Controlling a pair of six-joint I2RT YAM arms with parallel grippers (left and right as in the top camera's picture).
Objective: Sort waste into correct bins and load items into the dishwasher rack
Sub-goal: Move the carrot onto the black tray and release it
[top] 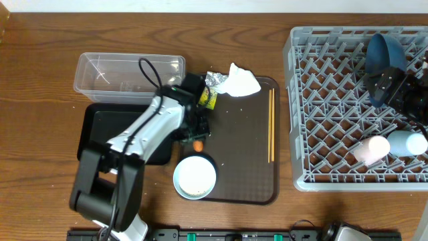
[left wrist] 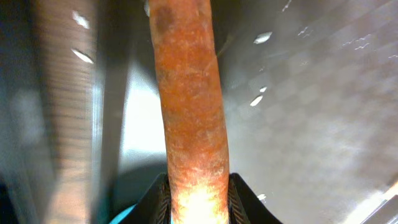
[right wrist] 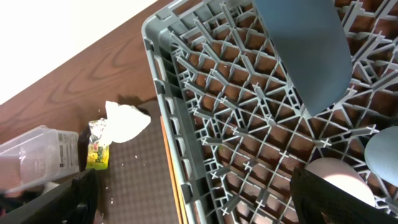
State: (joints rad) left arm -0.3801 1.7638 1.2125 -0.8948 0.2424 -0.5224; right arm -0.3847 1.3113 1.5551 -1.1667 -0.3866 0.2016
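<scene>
Carrot (left wrist: 189,112) fills the left wrist view: a long orange stick, its near end pinched between the two fingers of the left hand (left wrist: 198,202), which press on it from both sides. Seen from above, it is at the left edge of the brown tray (top: 247,167), just beyond the bowl (top: 194,176). That close view is blurred, so I cannot say whether its far end touches the tray or hangs clear. White specks (left wrist: 256,99) lie scattered on the tray around it, probably rice grains.

The bowl, white inside with a light-blue rim, stands upright at the tray's near left corner. A yellow-green and silver wrapper (top: 209,99) lies at the tray's far left corner, with a crumpled white tissue (top: 242,82) touching it along the far edge. Two chopsticks (top: 271,126) lie side by side along the tray's right edge.

Just left of the brown tray is a black tray (top: 100,127), partly under the left arm, and a clear tub (top: 127,73) sits beyond it on the tabletop (top: 40,100).

To the right of the brown tray stands the grey rack (top: 321,114). In it a dark blue dish (top: 386,53) stands on edge toward the far right, while a pink cup (top: 372,150) and a blue cup (top: 408,142) lie side by side near the front right. The right hand (right wrist: 199,208) hangs over the rack beside the dish, its fingers spread wide and holding nothing.
</scene>
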